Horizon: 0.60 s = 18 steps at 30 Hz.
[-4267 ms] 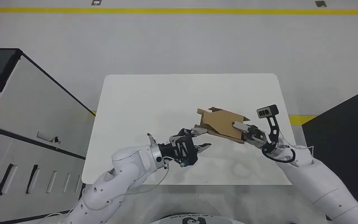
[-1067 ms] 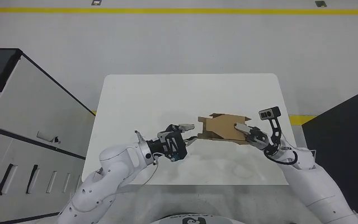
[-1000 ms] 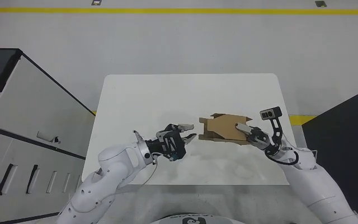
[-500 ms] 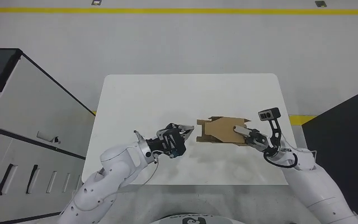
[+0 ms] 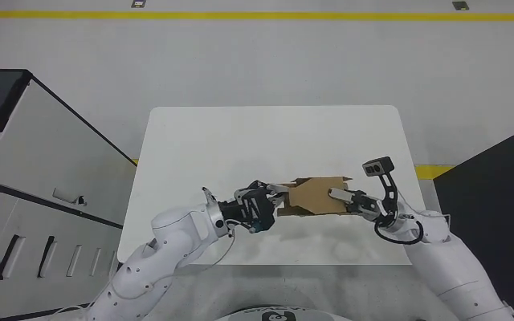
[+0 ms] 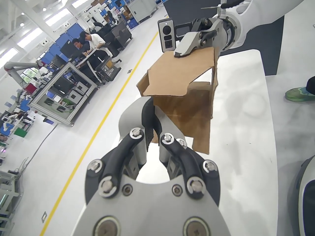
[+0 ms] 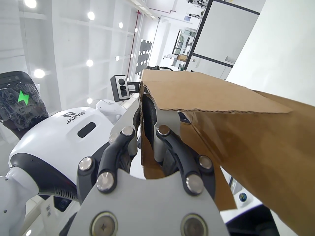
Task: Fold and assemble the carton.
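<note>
The half-folded cardboard carton (image 5: pixel 316 197) sits between both hands over the table (image 5: pixel 241 136). Left hand (image 6: pixel 153 114) is closed and empty at one end flap, and right hand (image 7: pixel 144 121) is pinching the opposite wall. The carton's inside is mostly hidden, so I can't make out the bottom flaps.

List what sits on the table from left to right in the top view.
left gripper, closed and empty at the carton's left end → carton → right gripper, closed on its right end
</note>
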{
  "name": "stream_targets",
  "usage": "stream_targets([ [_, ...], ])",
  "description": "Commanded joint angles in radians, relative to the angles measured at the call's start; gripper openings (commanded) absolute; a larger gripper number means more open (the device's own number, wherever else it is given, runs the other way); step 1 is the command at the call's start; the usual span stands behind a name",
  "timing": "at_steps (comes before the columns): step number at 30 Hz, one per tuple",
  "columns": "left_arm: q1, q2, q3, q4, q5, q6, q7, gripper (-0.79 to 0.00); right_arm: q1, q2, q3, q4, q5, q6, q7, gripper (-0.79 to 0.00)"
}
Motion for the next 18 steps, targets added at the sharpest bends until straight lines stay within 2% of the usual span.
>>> stream_targets([
  [1,-0.003,0.0,0.003,0.002,0.0,0.003,0.001,-0.785,0.005,-0.002,-0.008,-0.001,-0.005,0.006,0.004,-0.785],
  [18,-0.012,0.0,-0.004,0.017,-0.003,0.018,0.003,-0.785,0.03,-0.014,-0.012,0.018,-0.022,0.036,0.086,-0.785],
])
